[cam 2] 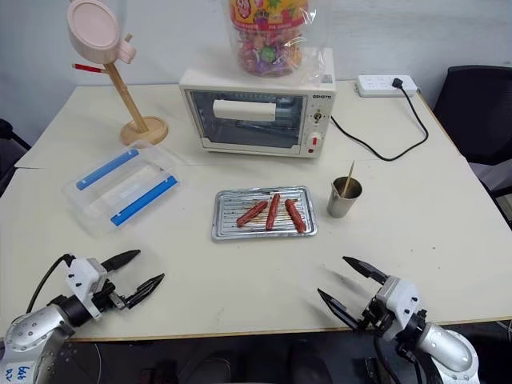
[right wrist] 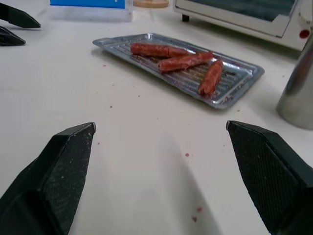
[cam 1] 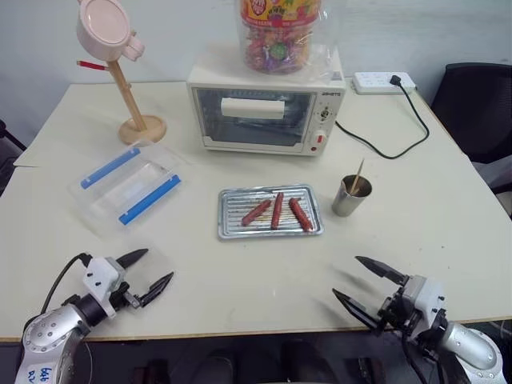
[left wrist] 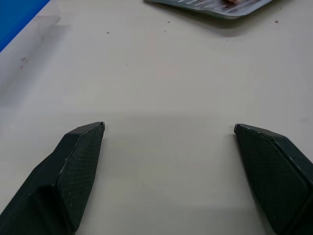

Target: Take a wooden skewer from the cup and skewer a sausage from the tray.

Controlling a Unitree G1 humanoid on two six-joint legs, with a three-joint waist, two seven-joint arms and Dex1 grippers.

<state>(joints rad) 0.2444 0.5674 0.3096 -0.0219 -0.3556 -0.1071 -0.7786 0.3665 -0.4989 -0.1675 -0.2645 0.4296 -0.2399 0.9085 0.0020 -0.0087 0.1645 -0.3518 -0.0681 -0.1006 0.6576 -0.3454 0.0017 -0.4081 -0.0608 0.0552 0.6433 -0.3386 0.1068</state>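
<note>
At the near edge of the pale bench (cam 1: 448,208), the left end effector (cam 1: 152,270) and the right end effector (cam 1: 362,282) both hover with black fingers spread wide and hold nothing. No step of the task appears done: the thin pale wooden skewer (cam 1: 357,178) stands in the small dull silver metal cup (cam 1: 350,197), just beside the right end of the shallow ridged silver metal tray (cam 1: 227,214), where three slim reddish-brown sausages lie side by side, the nearest to the cup being the sausage (cam 1: 300,214) at the right. Taking the skewer and piercing a sausage both remain. Behind the tray stands a white toaster oven (cam 1: 264,108) bearing a clear jar of sweets (cam 1: 280,32); a clear plastic box with blue strips (cam 1: 128,188) lies to the left, near a wooden stand carrying a pink lidded cup (cam 1: 106,30). A black cable (cam 1: 384,144) runs behind the cup. Nothing obstructs the right end effector's path to the cup.
</note>
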